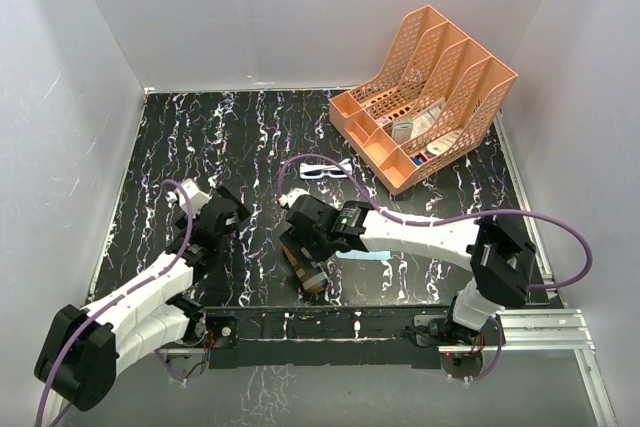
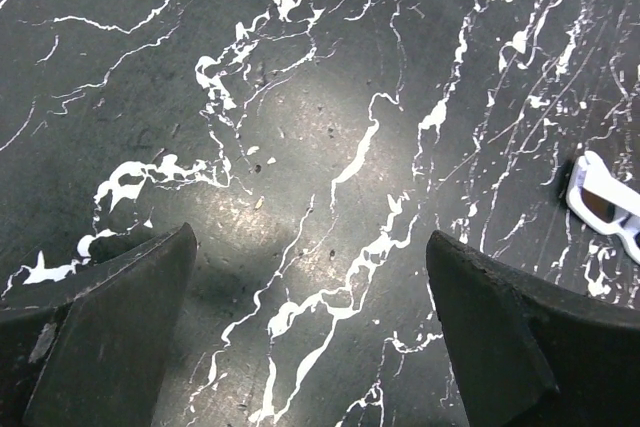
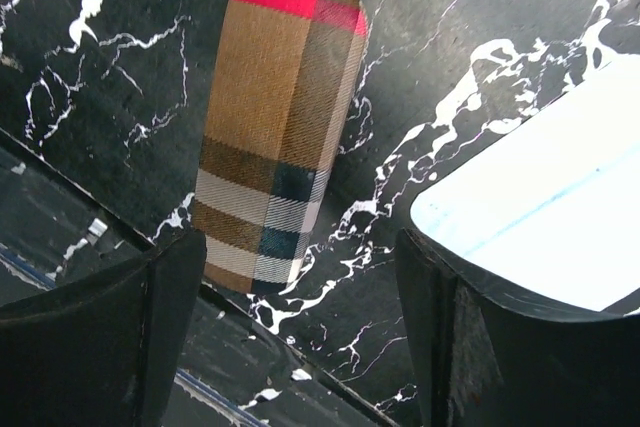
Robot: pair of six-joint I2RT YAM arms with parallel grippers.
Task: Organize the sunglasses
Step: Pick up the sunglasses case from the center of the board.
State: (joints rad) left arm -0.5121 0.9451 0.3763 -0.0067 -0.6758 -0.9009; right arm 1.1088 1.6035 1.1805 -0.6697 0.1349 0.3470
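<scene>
Top external, widest first: black white-veined tabletop (image 1: pixel 200 147), with an orange file rack (image 1: pixel 405 47) at its far right, odds and ends in the slots. Next in size, both arms, reaching in from the near edge. Left claw (image 1: pixel 238 212) spread wide over bare marble, gripping nothing. Right claw (image 1: pixel 298 235) likewise parted and empty, hanging over a brown plaid case (image 1: pixel 308 269), with one end of that case between its fingers in the right wrist view. Just right of the case, a light blue cloth (image 1: pixel 362 257). Smallest of all, the sunglasses (image 1: pixel 325 170): white frame, dark brown lenses, flat on the tabletop near the rack's near-left corner, apart from it, touched by neither claw. Long axis roughly left to right across the view, tipped a little. Beyond both claws: farther from the bases and slightly right of the right claw, well to the right of the left one. Right claw judged the nearer, yet aimed at the case rather than the frame. In the left wrist view, only one end of the frame at the right edge, outside the gap between the fingers. Likely calls for a swing to the right before closing, with the fingers set across the frame's short way.
</scene>
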